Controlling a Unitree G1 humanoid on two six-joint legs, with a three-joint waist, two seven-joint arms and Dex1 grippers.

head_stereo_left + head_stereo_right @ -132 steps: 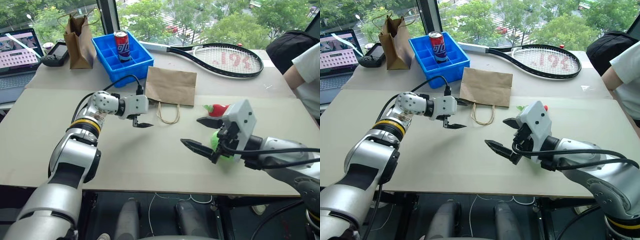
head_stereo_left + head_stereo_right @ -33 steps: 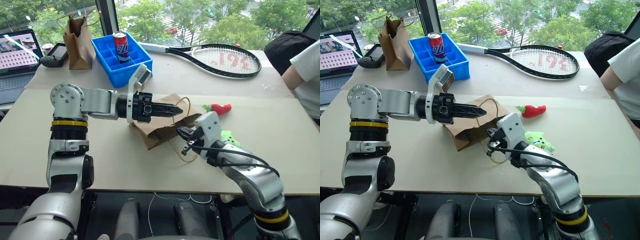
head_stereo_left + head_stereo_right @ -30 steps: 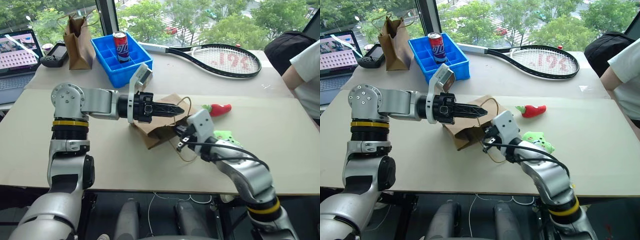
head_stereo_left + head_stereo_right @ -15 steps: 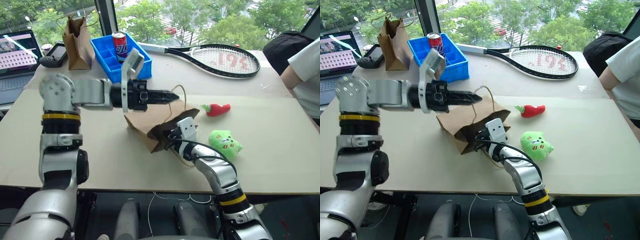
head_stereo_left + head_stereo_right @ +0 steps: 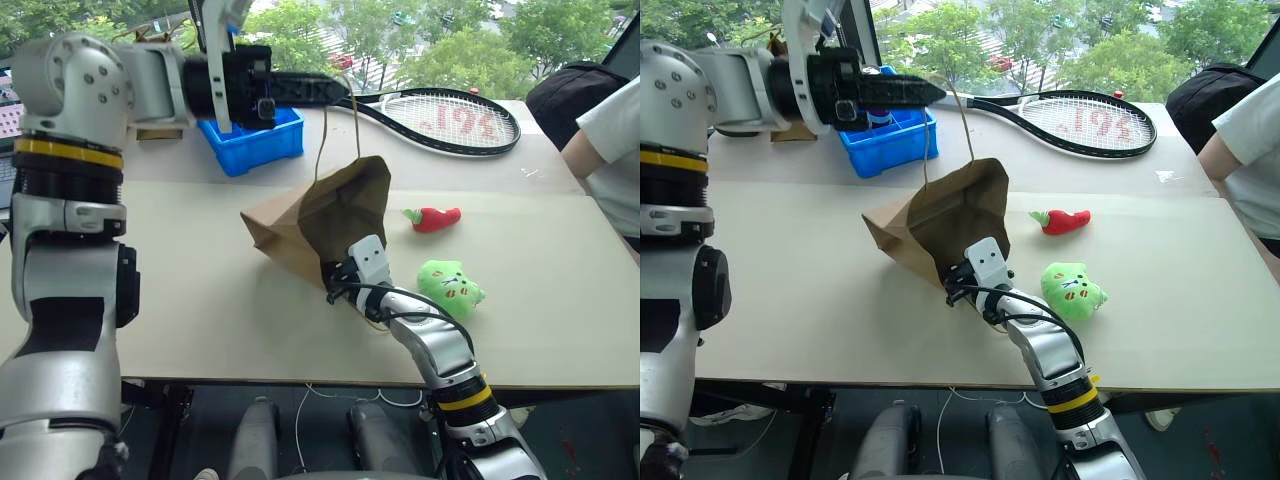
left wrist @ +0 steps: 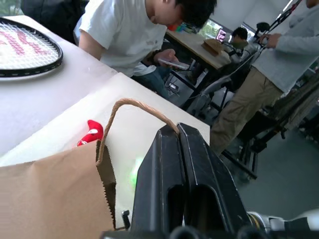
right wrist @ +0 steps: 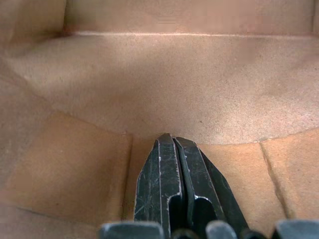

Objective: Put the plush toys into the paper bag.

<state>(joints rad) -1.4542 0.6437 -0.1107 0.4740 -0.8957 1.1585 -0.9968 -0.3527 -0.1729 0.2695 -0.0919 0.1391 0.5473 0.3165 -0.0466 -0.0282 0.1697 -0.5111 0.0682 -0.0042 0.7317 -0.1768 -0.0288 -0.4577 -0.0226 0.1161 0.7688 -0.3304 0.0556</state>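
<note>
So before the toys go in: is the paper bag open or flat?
Open. The paper bag is lifted by its handle in the left gripper, its mouth gaping, the right gripper inside.

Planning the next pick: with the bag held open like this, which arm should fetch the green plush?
Right. Its pincer sits in the paper bag mouth beside the green plush. The left pincer is shut on the bag handle, holding it up.

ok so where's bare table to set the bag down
Bare table lies left of the bag, and along the front edge. It is crowded right of the bag: chili, green toy, right gripper at its mouth. Behind: racket, blue bin.
</note>
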